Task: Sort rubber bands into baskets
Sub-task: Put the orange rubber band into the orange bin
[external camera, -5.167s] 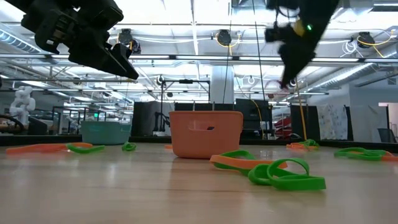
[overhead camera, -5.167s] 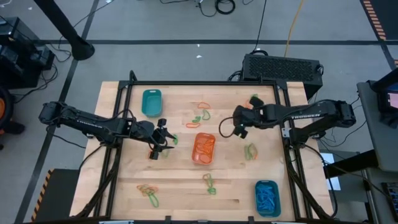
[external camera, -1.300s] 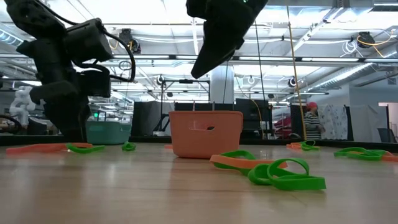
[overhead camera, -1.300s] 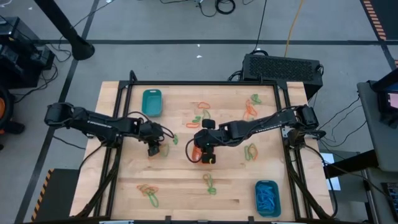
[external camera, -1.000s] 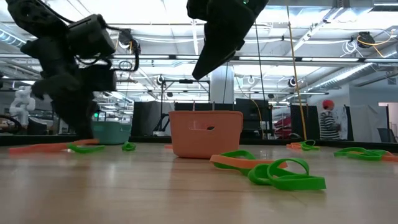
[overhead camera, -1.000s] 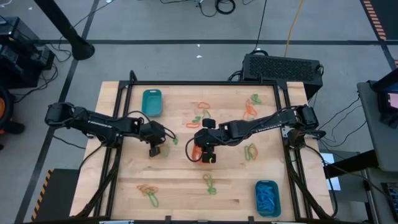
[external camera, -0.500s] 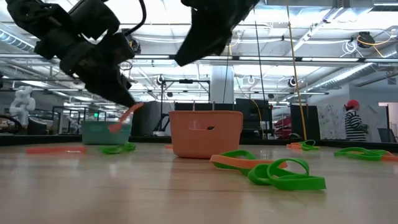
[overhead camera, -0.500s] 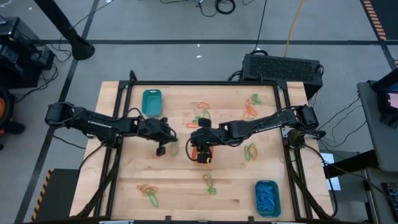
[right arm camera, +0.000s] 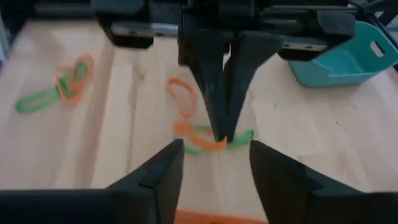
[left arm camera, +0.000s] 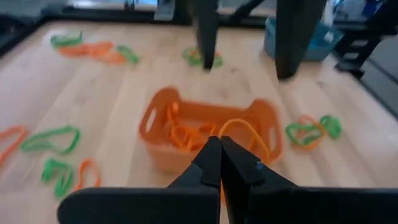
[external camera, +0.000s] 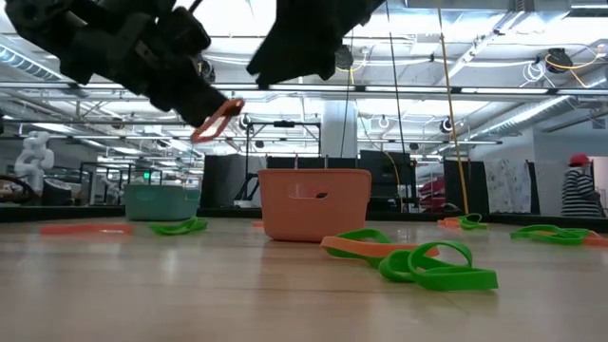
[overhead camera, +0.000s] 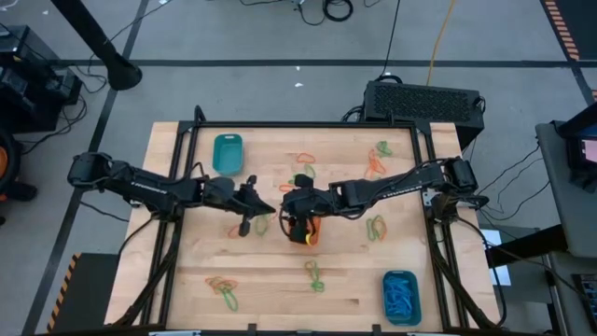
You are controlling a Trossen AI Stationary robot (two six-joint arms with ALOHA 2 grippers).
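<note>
An orange rubber band is pinched between the pressed-together fingers of the left gripper, which is held above the table just beside the orange basket at the middle of the board. In the left wrist view the loop is seen hanging from the closed fingertips in front of that basket, in which several orange bands are already lying. The right gripper is positioned over the orange basket, and its fingers are seen spread apart in the right wrist view, with nothing between them; the left gripper is faced directly across the gap. A teal basket is placed near the far left corner of the table, and a second teal basket, filled with blue bands, is set at the near right corner. Loose orange and green bands are scattered near the left front edge, others lie in front of the orange basket, and more are gathered toward the far right. In the low view, green and orange bands are seen lying closest to the camera.
</note>
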